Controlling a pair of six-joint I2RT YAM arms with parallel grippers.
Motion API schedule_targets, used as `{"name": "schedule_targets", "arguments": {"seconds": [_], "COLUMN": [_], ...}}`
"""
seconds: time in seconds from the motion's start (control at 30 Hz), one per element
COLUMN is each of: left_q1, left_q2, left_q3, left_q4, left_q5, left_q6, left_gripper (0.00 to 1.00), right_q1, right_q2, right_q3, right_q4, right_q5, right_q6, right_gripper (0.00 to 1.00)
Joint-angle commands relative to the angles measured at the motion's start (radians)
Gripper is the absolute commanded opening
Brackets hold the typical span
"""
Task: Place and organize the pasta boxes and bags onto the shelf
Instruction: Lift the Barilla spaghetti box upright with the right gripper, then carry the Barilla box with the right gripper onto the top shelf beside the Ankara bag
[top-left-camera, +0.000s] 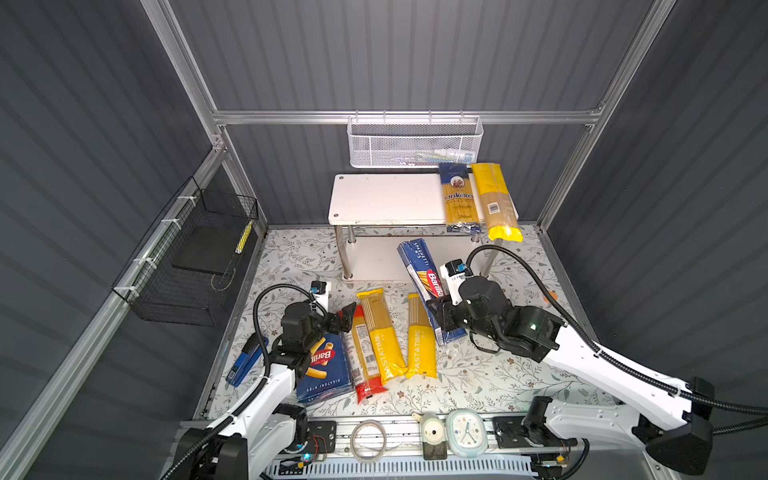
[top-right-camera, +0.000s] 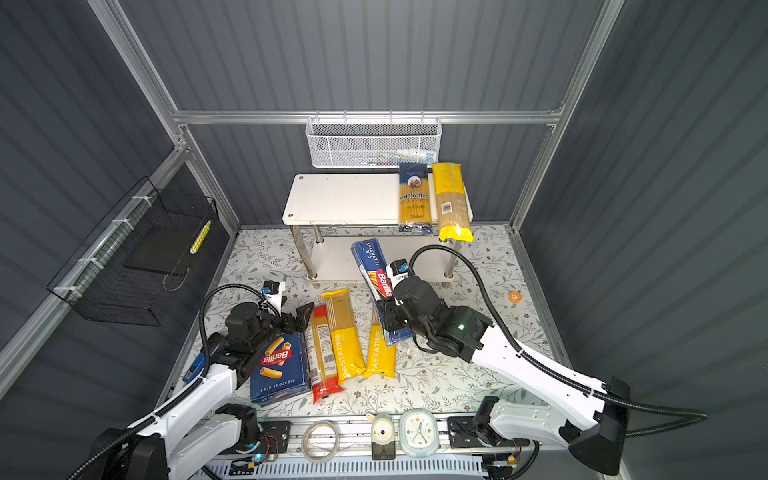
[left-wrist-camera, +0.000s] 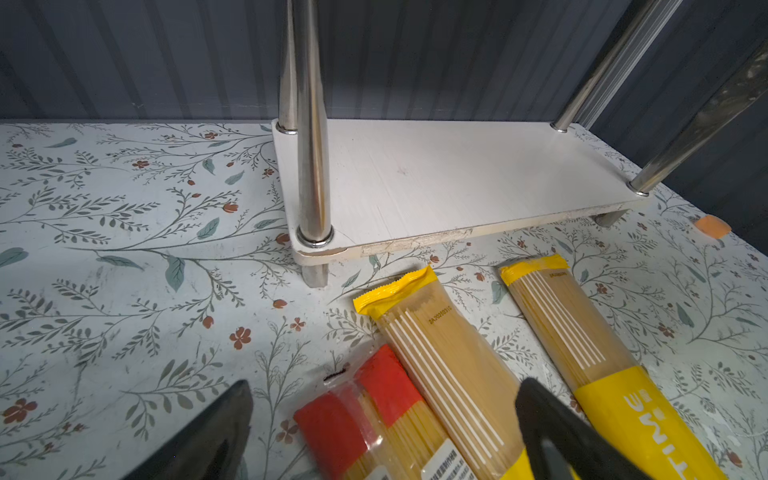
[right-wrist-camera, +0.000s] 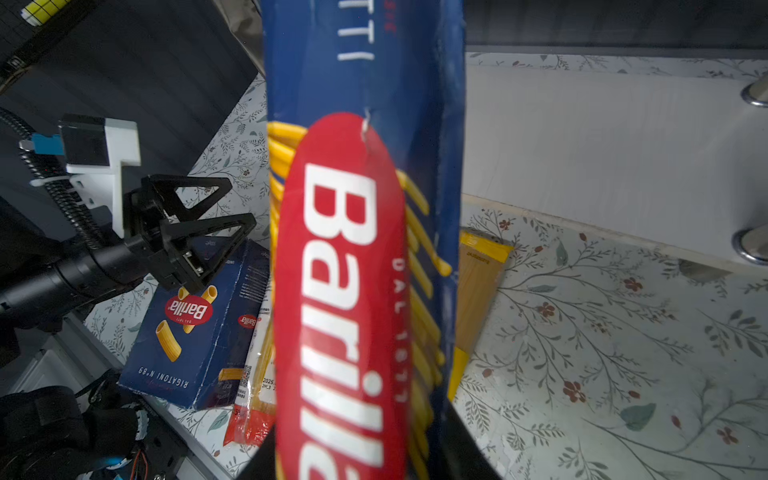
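Spaghetti box (top-left-camera: 417, 266) is clamped in the R gripper (top-left-camera: 441, 319), jaws closed across its width by the Barilla logo. Box slants, far end toward the lower tier of the shelf (top-left-camera: 382, 199), near end over the right PASTATIME bag (top-left-camera: 420, 349). It looks raised off the table, but can't be sure.

Next over are the left PASTATIME bag (top-left-camera: 384, 345), the red-ended bag (top-left-camera: 362, 365), then the rigatoni box (top-left-camera: 326, 370). All lie flat, side by side. L gripper (top-left-camera: 348, 319) hovers over the red-ended bag's far end, jaws spread, nothing in them.

Shelf top board, right end: ankara bag (top-left-camera: 459, 199) & barcode bag (top-left-camera: 496, 203) side by side, both overhanging the front edge.

White mesh basket (top-left-camera: 415, 143) hangs on the back rail w/ sth pale inside at right, too blurred to ID. Black wire basket (top-left-camera: 195, 266) on the left wall holds a dark slab (top-left-camera: 199, 249) & a yellow checked stick (top-left-camera: 244, 237).

Tabletop (top-left-camera: 498, 374) is floral-print, w/ an orange bit (top-left-camera: 550, 297) near the right edge & a blue tool (top-left-camera: 245, 361) at the left edge. Walls (top-left-camera: 374, 62) are dark grey ribbed panels in an alu frame.
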Motion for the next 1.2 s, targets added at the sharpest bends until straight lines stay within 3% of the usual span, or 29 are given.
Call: {"name": "schedule_targets", "arguments": {"seconds": [0.0,0.5,0.8,0.9,1.17], "left_q1": [-0.006,-0.006,-0.006,-0.006,-0.006], "left_q2": [0.002,-0.007,-0.008,-0.011,-0.019], "left_q3": [0.007,0.002,0.002,0.002,-0.005], "left_q4": [-0.016,-0.017,-0.018,-0.018,-0.016], "left_q5": [-0.006,-0.024,-0.027,-0.031,-0.034], "left_q6": [-0.013,-0.020,-0.020,-0.021,-0.022], "left_gripper": [1.00,0.99,1.00,1.00,1.00], "right_q1": [0.012,0.020,0.016,-0.003,-0.105], "right_q2": [-0.002,0.056,0.099,0.144,0.264], "right_q3": [0.105,0.270,0.406,0.490,0.673], "right_q4": [0.075,0.014,-0.070,-0.111,-0.140], "right_q5": [0.016,0.015,0.136,0.163,0.097], "right_q6": [-0.034,-0.048,-0.072,-0.098,-0.132], "right_gripper": [0.38,0.37,0.38,0.39,0.39]}}
